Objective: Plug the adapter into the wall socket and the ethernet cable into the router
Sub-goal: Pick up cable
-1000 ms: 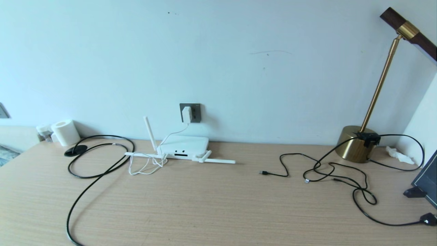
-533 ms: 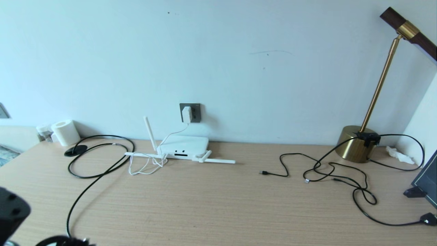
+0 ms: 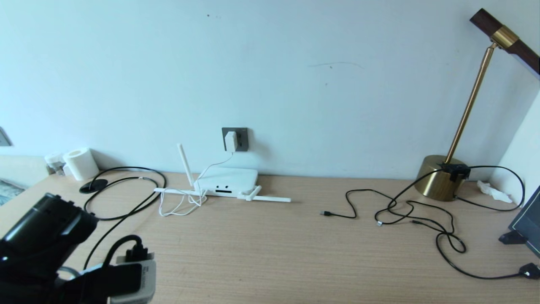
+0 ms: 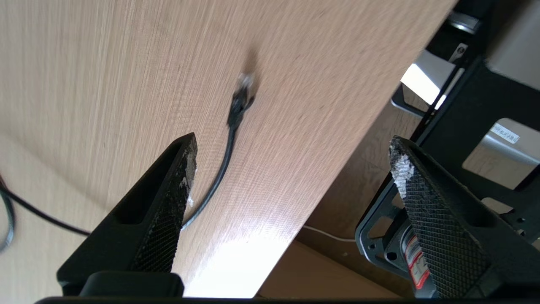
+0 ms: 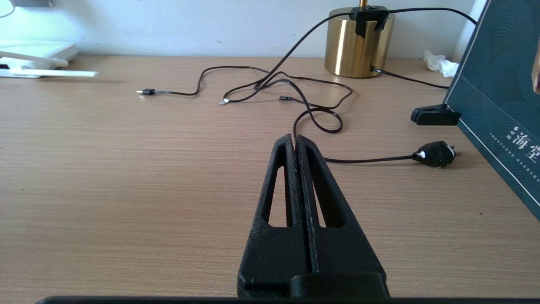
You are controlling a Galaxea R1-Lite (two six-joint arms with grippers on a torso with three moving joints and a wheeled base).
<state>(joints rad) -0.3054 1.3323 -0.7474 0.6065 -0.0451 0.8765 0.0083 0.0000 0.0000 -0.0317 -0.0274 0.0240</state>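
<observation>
Head view: we see the adapter (image 3: 230,141) seated in the wall socket (image 3: 241,139), its thin white cord (image 3: 179,204) dropping to the router (image 3: 228,180), which lies flat on the table (image 3: 270,253) against the wall. One antenna stands up and two lie along the table; the router's ports are too small to make out.

The left arm fills the lower left corner of this view; only its wrist housing shows, and the fingers themselves are cut off. The ethernet cable (image 3: 110,228) loops across the table's left side and passes behind that arm, so its end is hidden here.

Left wrist view: the left gripper (image 4: 293,166) hangs over the table's near edge with its fingers (image 4: 179,185) spread wide and nothing between them. Beyond the fingertips, nearer the left one, the ethernet cable's plug (image 4: 244,84) lies on the wood, blurred, so its clip cannot be resolved; the cable runs back and disappears behind that finger. Past the other finger we see the robot's dark frame below the table edge.

Right wrist view: the right gripper (image 5: 294,140) rests low over the table with its fingers pressed together and empty. Ahead of them lie thin black cables (image 5: 270,86), a black plug (image 5: 434,154), the brass lamp base (image 5: 356,46) and a dark board (image 5: 498,105), cut off at the frame edge.
</observation>
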